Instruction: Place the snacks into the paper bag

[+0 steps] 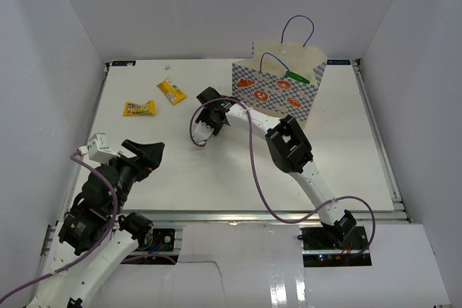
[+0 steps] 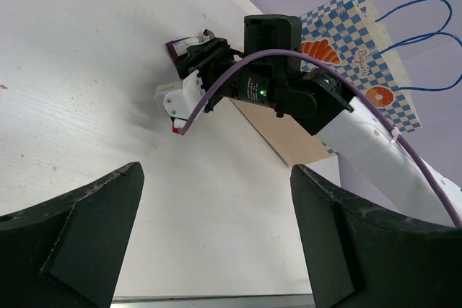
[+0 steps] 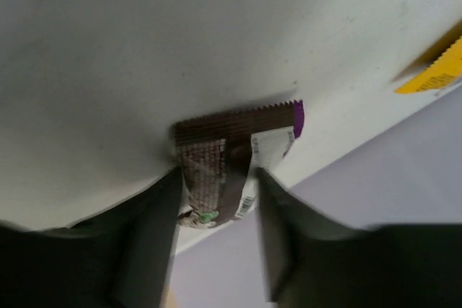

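Overall: white walls (image 1: pixel 216 5) close in a white worktop (image 1: pixel 216 178) on the far side and both flanks. The surface is matt and faintly grained, with a grey smudge near the middle.
Left tool (image 1: pixel 146 151): fingers wide apart with nothing between them, hanging high over the near left of the worktop.
Yellow candy packs: two lie flat on the worktop beyond the left tool. One (image 1: pixel 138 108) is almost straight ahead of it, the other (image 1: pixel 171 91) farther off and to its right.
Right tool (image 3: pixel 216 178): down at the worktop, fingers closing around both long sides of the dark brown bar wrapper (image 3: pixel 231 124), not yet clamped on it.
Wrapper end: the zigzag edge and purple corner stick out past the fingertips, against the white surface.
Paper bag (image 1: pixel 278 91): upright, just right of the right tool and a little beyond it. Its mouth is open, and a green packet (image 1: pixel 296 76) shows inside.
Purple cable (image 1: pixel 256 178): loops along the right arm, behind its tool.
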Tool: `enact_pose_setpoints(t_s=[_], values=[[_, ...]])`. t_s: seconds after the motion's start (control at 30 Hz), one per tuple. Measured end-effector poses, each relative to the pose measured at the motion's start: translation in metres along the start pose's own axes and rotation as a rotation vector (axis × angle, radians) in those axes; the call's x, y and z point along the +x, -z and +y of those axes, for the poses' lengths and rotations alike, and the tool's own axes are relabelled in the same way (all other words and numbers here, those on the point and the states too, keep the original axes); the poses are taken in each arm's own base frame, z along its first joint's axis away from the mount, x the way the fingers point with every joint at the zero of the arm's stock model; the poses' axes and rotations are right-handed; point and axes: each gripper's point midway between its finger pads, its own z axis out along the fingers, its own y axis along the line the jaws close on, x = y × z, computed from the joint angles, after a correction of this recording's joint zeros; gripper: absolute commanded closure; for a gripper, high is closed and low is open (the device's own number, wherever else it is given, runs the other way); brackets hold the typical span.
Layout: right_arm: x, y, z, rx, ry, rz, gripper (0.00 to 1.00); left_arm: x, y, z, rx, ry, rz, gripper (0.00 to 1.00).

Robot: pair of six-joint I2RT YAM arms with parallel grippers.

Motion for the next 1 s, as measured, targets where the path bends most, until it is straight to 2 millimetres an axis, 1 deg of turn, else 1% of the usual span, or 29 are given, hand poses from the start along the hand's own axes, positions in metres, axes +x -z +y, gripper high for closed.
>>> enact_pose_setpoints(t_s=[0.03, 0.1, 0.2, 0.27, 0.33, 0.4, 0.5, 0.53, 0.6, 0.7, 0.77, 0.87, 0.93, 1.0], values=[[-0.001, -0.002, 0.001, -0.011, 0.011, -0.004, 0.64, 0.0, 0.0, 0.001, -0.003, 0.0, 0.001, 0.06], [-0.005, -0.005, 0.006, -0.027, 0.005, -0.027, 0.74, 0.001, 0.0, 0.001, -0.006, 0.0, 0.004, 0.06], [-0.014, -0.004, 0.009, -0.036, -0.007, -0.075, 0.79, 0.002, 0.0, 0.002, -0.009, 0.008, 0.007, 0.06], [-0.021, 0.0, 0.011, -0.028, -0.026, -0.123, 0.8, 0.002, 0.0, 0.002, -0.009, 0.014, 0.006, 0.06], [-0.033, 0.01, 0.018, -0.035, -0.048, -0.193, 0.83, 0.002, 0.0, 0.002, -0.01, 0.015, 0.006, 0.06], [-0.052, 0.027, 0.03, -0.057, -0.074, -0.282, 0.85, 0.001, 0.0, 0.002, -0.012, 0.015, 0.002, 0.06], [-0.09, 0.068, 0.044, -0.089, -0.134, -0.444, 0.87, 0.0, 0.0, 0.003, -0.016, 0.014, -0.004, 0.06], [-0.101, 0.083, 0.045, -0.091, -0.168, -0.495, 0.89, -0.001, 0.0, 0.003, -0.015, 0.015, -0.006, 0.06], [-0.12, 0.119, 0.038, -0.077, -0.247, -0.594, 0.91, -0.001, -0.001, 0.002, -0.013, 0.017, -0.009, 0.06], [-0.138, 0.18, 0.016, -0.005, -0.348, -0.722, 0.92, -0.001, -0.004, -0.001, 0.002, 0.023, -0.015, 0.06], [-0.142, 0.224, 0.006, 0.048, -0.407, -0.792, 0.92, 0.003, -0.008, 0.0, 0.002, 0.021, -0.007, 0.06], [-0.141, 0.287, -0.005, 0.13, -0.473, -0.88, 0.92, 0.013, -0.018, 0.002, -0.008, 0.009, 0.018, 0.06], [-0.135, 0.323, -0.009, 0.181, -0.516, -0.923, 0.92, 0.02, -0.024, 0.003, -0.015, -0.001, 0.038, 0.06], [-0.123, 0.355, -0.013, 0.234, -0.574, -0.955, 0.92, 0.025, -0.028, 0.004, -0.021, -0.007, 0.054, 0.06]])
